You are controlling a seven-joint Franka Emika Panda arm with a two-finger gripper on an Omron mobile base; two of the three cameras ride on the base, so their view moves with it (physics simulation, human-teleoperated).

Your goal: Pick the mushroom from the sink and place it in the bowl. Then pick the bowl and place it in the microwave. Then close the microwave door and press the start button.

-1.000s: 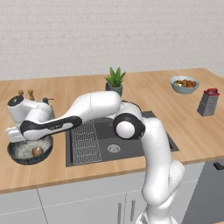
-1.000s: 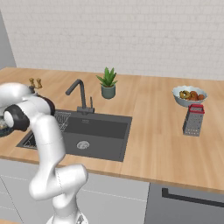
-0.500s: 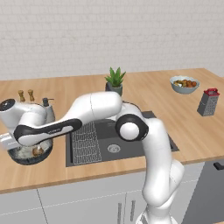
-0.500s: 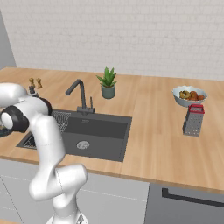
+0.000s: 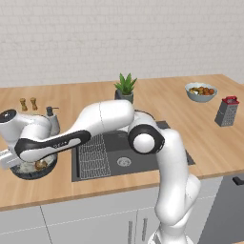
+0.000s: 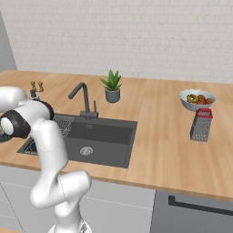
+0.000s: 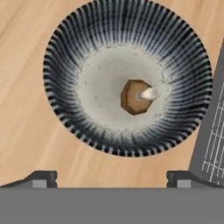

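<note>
Item, worktop left of the sink (image 5: 138,150): the bowl (image 7: 127,76) is sitting on the wood just beside the basin's edge, with the mushroom (image 7: 138,97) lying in the pale bottom, cap down, stem pointing up toward the hand and to the right. The first step is reading as done. The end effector (image 7: 111,177) is hanging directly over the bowl, looking straight down into it, jaws spread wide and holding nothing; its tips are showing at the near rim side, one to each flank. The coming grasp is turning on that rim: the bowl is lying straight below and slightly ahead of the tips, round, so no long axis is governing the approach, only the choice of wall to straddle. Against the earlier frames, the hand is sitting farther left and lower over the bowl in the left base view, the forearm stretched flatter; bowl and mushroom are unmoved.
</note>
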